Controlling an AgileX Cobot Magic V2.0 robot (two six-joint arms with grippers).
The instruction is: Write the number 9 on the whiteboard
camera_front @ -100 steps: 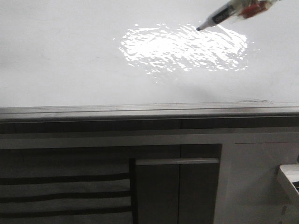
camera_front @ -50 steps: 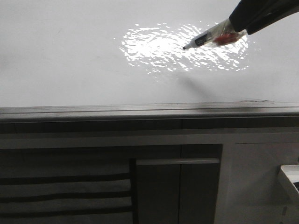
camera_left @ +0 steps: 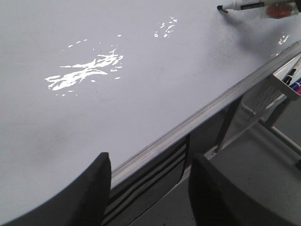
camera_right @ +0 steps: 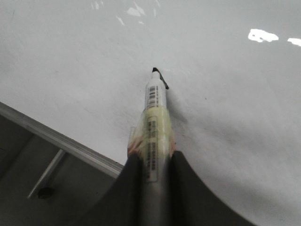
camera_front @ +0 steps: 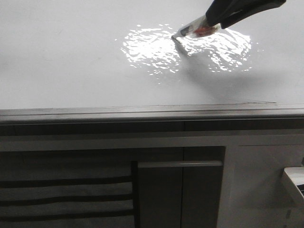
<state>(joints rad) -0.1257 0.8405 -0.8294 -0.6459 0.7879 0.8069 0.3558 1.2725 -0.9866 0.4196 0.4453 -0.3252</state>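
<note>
Right gripper (camera_right: 153,162) clamps marker (camera_right: 155,101), tip on glossy whiteboard (camera_front: 71,71) by glare patch (camera_front: 152,47); left gripper (camera_left: 148,188) open; grey cabinets (camera_front: 199,190) below.

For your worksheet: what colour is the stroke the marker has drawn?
Black; the short stroke shows best in the right wrist view.

A: What fills the left wrist camera?

B: Mostly the whiteboard (camera_left: 141,94), glossy and pale, with a rippled glare patch (camera_left: 84,73) and a smaller glint further off. Its grey metal edge rail (camera_left: 197,122) runs diagonally across the picture.

A: And the left gripper (camera_left: 148,193)?

B: Its two dark fingers (camera_left: 91,197) stand apart with nothing between them, over the rail.

A: Any pen?

B: A marker (camera_left: 244,6) at the far corner, black tip touching or just above the board, with something red on the barrel. Past the rail, a tray holds more pens (camera_left: 294,80).
</note>
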